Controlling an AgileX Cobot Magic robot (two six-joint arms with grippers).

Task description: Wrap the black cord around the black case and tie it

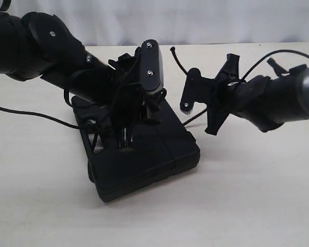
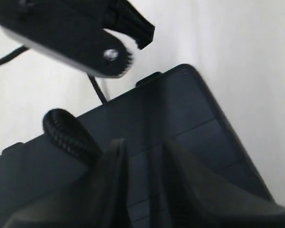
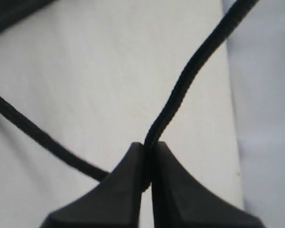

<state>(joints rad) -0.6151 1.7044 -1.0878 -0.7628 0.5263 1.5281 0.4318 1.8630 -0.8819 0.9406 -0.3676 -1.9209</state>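
The black case [image 1: 165,154] lies flat on the white table, one corner toward the front. My left gripper [image 1: 124,144] points down at a slant onto its lid. In the left wrist view its jaws [image 2: 146,142] stand apart with only the ribbed lid [image 2: 190,109] between them. A loop of the black cord [image 2: 66,135] is up in the air above the lid, beside one finger. My right gripper [image 1: 185,109] hovers just right of the case, shut on the black cord [image 3: 180,90]. One stretch of cord runs down to the case, and the cord's free end [image 1: 176,57] sticks up behind.
A thin black line [image 1: 31,114] trails across the table at the left; I cannot tell whether it is cord or arm cable. The right arm's cable [image 1: 278,51] arcs above it. The table's far edge [image 1: 247,44] meets a pale wall.
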